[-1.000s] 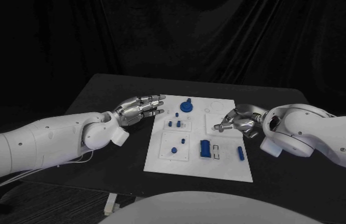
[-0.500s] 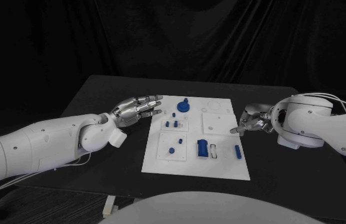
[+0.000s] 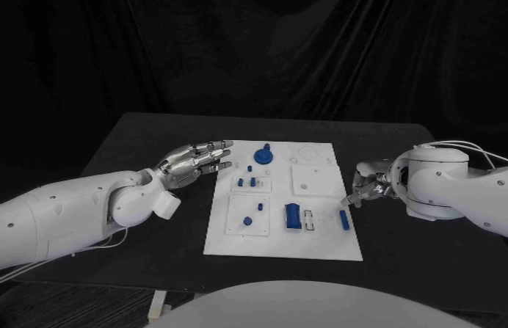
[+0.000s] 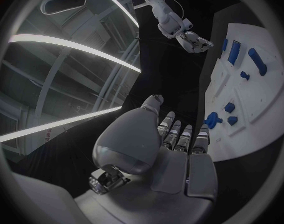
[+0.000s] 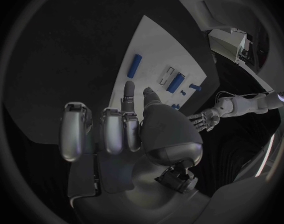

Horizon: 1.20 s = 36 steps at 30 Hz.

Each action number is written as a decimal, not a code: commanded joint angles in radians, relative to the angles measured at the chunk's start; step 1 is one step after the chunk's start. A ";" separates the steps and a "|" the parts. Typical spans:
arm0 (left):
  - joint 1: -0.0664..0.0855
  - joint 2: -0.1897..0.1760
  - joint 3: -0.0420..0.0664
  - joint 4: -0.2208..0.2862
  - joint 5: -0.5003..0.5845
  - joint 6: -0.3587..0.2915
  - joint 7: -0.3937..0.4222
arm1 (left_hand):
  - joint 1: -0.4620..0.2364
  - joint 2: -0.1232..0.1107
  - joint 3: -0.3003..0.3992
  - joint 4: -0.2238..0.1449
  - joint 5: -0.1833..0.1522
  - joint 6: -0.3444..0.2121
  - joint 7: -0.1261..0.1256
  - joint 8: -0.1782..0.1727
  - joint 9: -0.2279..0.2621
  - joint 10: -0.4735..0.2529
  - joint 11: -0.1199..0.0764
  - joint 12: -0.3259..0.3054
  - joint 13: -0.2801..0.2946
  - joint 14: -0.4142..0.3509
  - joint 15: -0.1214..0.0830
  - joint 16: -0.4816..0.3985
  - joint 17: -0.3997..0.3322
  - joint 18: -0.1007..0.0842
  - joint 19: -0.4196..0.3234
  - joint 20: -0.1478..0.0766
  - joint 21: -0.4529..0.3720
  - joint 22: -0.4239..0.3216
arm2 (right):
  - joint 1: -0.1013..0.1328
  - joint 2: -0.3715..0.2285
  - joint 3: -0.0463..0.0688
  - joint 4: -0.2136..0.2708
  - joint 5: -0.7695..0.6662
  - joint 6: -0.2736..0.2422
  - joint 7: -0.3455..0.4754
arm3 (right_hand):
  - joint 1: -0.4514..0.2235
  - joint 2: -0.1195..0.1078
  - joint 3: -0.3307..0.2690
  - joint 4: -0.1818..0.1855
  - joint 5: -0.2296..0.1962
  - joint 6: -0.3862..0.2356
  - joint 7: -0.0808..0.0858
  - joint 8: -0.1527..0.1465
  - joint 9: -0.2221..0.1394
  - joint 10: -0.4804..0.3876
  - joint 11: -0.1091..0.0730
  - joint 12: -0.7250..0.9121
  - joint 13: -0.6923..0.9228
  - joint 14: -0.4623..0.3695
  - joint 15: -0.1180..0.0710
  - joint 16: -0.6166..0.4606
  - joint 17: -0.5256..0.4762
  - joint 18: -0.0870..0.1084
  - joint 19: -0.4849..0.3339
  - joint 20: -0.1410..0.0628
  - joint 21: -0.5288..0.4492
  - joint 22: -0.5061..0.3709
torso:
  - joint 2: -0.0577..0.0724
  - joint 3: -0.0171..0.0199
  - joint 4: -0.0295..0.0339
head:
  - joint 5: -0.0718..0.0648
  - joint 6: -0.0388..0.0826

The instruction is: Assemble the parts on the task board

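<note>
Parts on the task board [image 3: 284,232] look like small, rigid moulded plastic: light, smooth, likely slippery, best pinched across their flat sides. From the head camera, the white plate lies mid-tabletop [image 3: 138,133]; a blue knobbed round piece [image 3: 265,154] stands at its far end, a blue upright block [image 3: 292,216] and a slim blue bar [image 3: 344,220] nearer. The left robot hand [image 3: 194,164] hovers just beside the board's left edge, fingers extended, holding nothing. The right robot hand [image 3: 365,188] sits at the board's right edge, near the bar.

From the left wrist, fingers [image 4: 182,137] lie straight, side by side, empty.

From the right wrist, fingers [image 5: 104,129] are curled shut, grasping nothing.
</note>
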 commanded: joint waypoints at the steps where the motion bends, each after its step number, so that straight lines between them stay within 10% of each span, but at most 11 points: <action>1: -0.001 0.002 0.001 0.002 0.002 0.014 0.019 | -0.008 -0.005 0.003 -0.001 0.007 0.003 -0.001 0.005 0.001 0.004 0.001 0.006 0.001 0.003 0.000 0.004 0.001 0.019 0.000 0.004 0.005 -0.001 | -0.011 0.002 0.000 -0.005 -0.038 0.023 -0.030 | -0.012 -0.001 -0.001 0.006 -0.009 -0.003 0.001 -0.009 0.001 0.103 -0.005 0.006 0.263 0.060 -0.006 0.002 -0.002 0.012 0.041 -0.007 0.000 0.206 | 0.000 0.0001 -0.0004 | -0.006 0.000; 15: -0.001 0.001 0.001 0.001 0.002 0.016 0.015 | -0.008 -0.005 0.003 -0.002 0.007 0.003 0.000 0.005 0.001 0.005 0.002 0.006 0.001 0.002 0.000 0.004 0.001 0.019 -0.001 0.004 0.004 -0.003 | -0.051 0.014 0.000 -0.029 -0.041 0.013 -0.034 | -0.023 -0.003 0.004 0.011 -0.039 -0.057 0.032 -0.109 -0.031 0.103 0.020 0.006 0.263 0.061 0.015 0.007 0.007 0.008 0.045 0.008 0.011 0.210 | 0.001 0.0002 0.0000 | -0.021 0.000; 36: -0.002 0.001 0.001 0.002 0.002 0.022 0.004 | -0.010 -0.002 0.006 -0.002 0.006 0.000 -0.001 0.004 0.001 0.005 0.006 0.006 0.001 0.002 0.001 0.004 0.001 0.019 -0.003 0.004 0.002 -0.008 | -0.091 0.046 0.000 -0.050 -0.037 -0.017 -0.038 | 0.003 -0.003 0.027 -0.014 -0.033 -0.008 0.021 -0.104 -0.001 0.103 0.013 0.006 0.263 0.061 0.013 0.009 0.009 0.009 0.045 0.011 0.010 0.209 | 0.000 -0.0002 0.0003 | -0.035 0.000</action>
